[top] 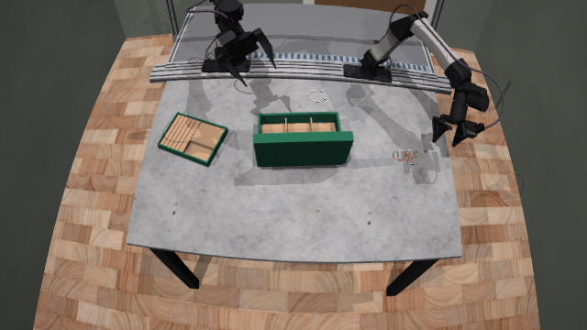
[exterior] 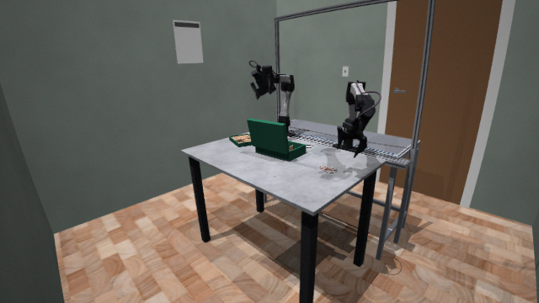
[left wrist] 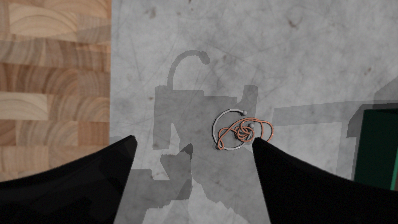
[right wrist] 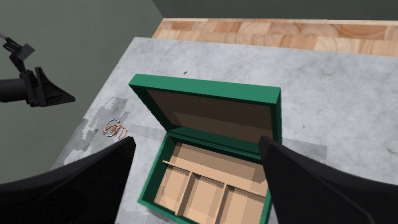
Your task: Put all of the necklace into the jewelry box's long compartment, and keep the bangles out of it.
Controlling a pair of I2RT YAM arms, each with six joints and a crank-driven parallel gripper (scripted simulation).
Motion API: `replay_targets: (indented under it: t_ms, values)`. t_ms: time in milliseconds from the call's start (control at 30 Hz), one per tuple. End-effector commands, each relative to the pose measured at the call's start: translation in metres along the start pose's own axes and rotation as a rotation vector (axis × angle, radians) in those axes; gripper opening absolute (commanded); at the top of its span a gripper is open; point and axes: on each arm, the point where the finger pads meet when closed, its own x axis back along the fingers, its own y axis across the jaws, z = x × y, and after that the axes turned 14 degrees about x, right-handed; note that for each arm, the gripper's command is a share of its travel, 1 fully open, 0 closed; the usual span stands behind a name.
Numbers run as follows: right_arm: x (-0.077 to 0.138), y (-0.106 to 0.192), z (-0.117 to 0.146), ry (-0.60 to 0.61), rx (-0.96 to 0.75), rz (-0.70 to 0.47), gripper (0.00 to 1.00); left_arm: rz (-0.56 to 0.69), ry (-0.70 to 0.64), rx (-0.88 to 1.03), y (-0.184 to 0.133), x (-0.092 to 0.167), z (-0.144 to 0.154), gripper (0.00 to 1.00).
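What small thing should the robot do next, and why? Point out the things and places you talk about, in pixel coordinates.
Probably ease the left gripper (top: 444,137) (exterior: 353,145) (left wrist: 194,139) (right wrist: 70,99) across until its open fingers line up with the copper-colored necklace (left wrist: 258,119) (right wrist: 121,131). In its wrist view the necklace sits off toward one fingertip, tangled with a silver bangle (top: 418,158) (left wrist: 214,128) (right wrist: 105,126) that must stay out of the box, so a strand clear of it looks best.

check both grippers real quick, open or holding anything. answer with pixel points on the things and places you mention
Left gripper (top: 444,137) (left wrist: 195,141): open, holding nothing, above the table.
Right gripper (top: 260,77) (right wrist: 197,142): open, holding nothing.

Long compartment (right wrist: 217,162) hidden from above by lid (top: 303,151) (exterior: 267,135) (left wrist: 372,150) (right wrist: 210,107), necklace (top: 406,157) (exterior: 326,168) (left wrist: 245,134) (right wrist: 114,129) ends indistinct
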Motion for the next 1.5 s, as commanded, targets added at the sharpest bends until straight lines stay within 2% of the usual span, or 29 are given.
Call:
replay_targets:
  t_ms: [0, 100, 200, 300, 433, 500, 633, 800, 1000, 1267, 1467]
  values:
    - [0.001, -0.002, -0.011, -0.037, 0.019, 0.008, 1.0, -0.005, -0.031, -0.017, -0.002, 0.003, -0.009, 1.0]
    - [-0.01, 0.0, -0.009, -0.066, 0.054, 0.006, 1.0, -0.019, -0.062, -0.027, -0.006, 0.007, -0.013, 1.0]
    - [-0.022, 0.016, -0.014, -0.141, 0.122, -0.023, 1.0, -0.041, -0.101, -0.036, -0.007, 0.006, -0.016, 1.0]
    - [-0.04, 0.051, 0.0, -0.202, 0.197, -0.088, 1.0, -0.071, -0.144, -0.044, -0.016, 0.005, -0.01, 1.0]
    - [-0.054, 0.119, 0.041, -0.265, 0.286, -0.206, 1.0, -0.115, -0.197, -0.055, -0.035, 0.003, 0.014, 1.0]
    - [-0.054, 0.119, 0.041, -0.265, 0.286, -0.206, 1.0, -0.115, -0.197, -0.055, -0.035, 0.003, 0.014, 1.0]
    - [-0.048, 0.182, 0.089, -0.305, 0.35, -0.321, 1.0, -0.154, -0.24, -0.067, -0.059, 0.0, 0.046, 1.0]
    - [-0.03, 0.229, 0.134, -0.321, 0.393, -0.418, 1.0, -0.184, -0.272, -0.086, -0.082, -0.004, 0.081, 1.0]
    - [-0.018, 0.25, 0.167, -0.285, 0.416, -0.476, 1.0, -0.195, -0.286, -0.111, -0.101, -0.007, 0.109, 1.0]
    - [-0.018, 0.253, 0.166, -0.286, 0.408, -0.487, 1.0, -0.183, -0.25, -0.13, -0.11, -0.013, 0.128, 1.0]
    - [-0.017, 0.253, 0.165, -0.287, 0.407, -0.487, 1.0, -0.184, -0.247, -0.137, -0.109, -0.013, 0.129, 1.0]
